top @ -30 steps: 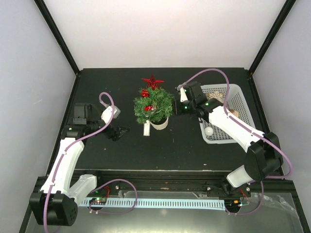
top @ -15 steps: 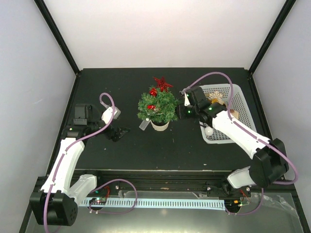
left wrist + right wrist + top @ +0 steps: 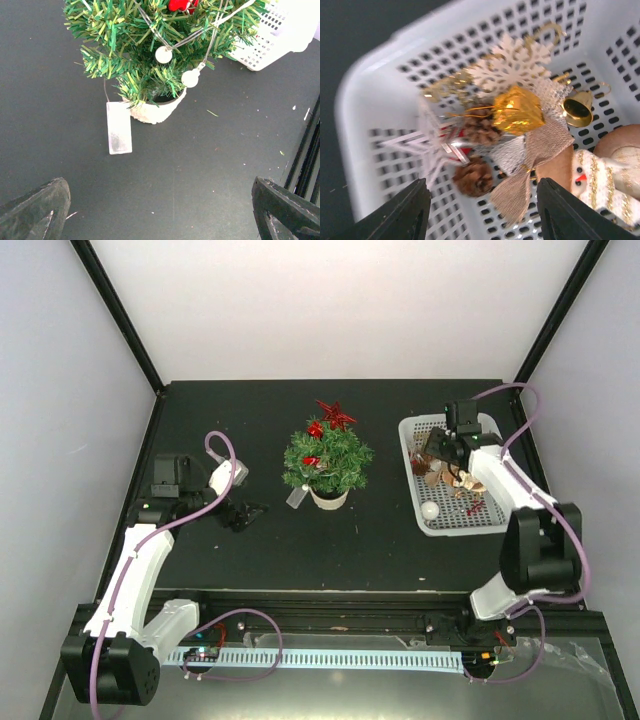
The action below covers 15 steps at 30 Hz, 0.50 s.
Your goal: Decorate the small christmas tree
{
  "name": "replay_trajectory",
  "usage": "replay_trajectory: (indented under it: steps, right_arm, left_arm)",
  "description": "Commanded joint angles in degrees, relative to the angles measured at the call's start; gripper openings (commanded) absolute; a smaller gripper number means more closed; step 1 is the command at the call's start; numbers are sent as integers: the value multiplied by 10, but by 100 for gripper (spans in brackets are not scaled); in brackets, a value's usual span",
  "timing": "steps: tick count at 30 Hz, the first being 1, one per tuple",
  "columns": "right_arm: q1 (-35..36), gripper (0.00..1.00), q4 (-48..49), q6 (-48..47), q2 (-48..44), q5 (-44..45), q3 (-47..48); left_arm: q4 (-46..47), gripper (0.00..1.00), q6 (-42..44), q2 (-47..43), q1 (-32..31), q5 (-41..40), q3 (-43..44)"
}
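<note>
**Top view.** The tree (image 3: 328, 462) stands upright in the middle of the table (image 3: 200, 420), with a red star (image 3: 335, 414) at its tip. The basket (image 3: 478, 525) sits to its right, with bare table between them. The right hand (image 3: 437, 448) hangs over the basket's far left corner, so the tree lies to its left. The left hand (image 3: 243, 513) sits low, just left of the tree and a little nearer the arm bases. It is the closer hand to the tree, while the right is the one at the ornaments.

**Left wrist view.** The left hand is wide open and holds nothing; its fingers (image 3: 35, 210) frame bare table. The tree is straight ahead in its white pot (image 3: 155, 110), with a pale tag (image 3: 119, 127) lying flat at the pot's left. Two white beads (image 3: 163, 54) hang on a thread among the branches.

**Right wrist view.** The right hand looks down into the basket with its fingers (image 3: 405, 212) spread apart and nothing between them. Directly ahead of the gap lie two pine cones (image 3: 472, 177) and a burlap bow (image 3: 535, 150). A gold gift box (image 3: 517, 110) lies beyond them, a white snowflake (image 3: 517, 62) farther back and a gold bell (image 3: 577, 111) to the right. The next pick probably comes from this heap, and the carry would then run leftward to the tree.
</note>
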Motion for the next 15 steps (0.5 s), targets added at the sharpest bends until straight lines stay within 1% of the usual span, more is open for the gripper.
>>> replay_trajectory:
  steps: [1,4,9,10,12,15]
  right_arm:
    - [-59,60,36,31,73,-71,7]
    - [-88,61,61,41,108,-117,11]
    - [-102,64,78,45,129,-124,20]
    - [-104,65,82,45,131,-125,21]
    - [-109,71,88,49,137,-135,23]
    - [-115,73,102,52,144,-147,23]
  left_arm:
    - [0,99,3,2,4,18,0]
    - [2,99,4,7,4,25,-1]
    - [-5,99,12,20,4,31,3]
    - [-6,99,13,21,4,33,4]
    - [-6,99,16,21,4,36,3]
    - [-7,99,17,22,4,39,3]
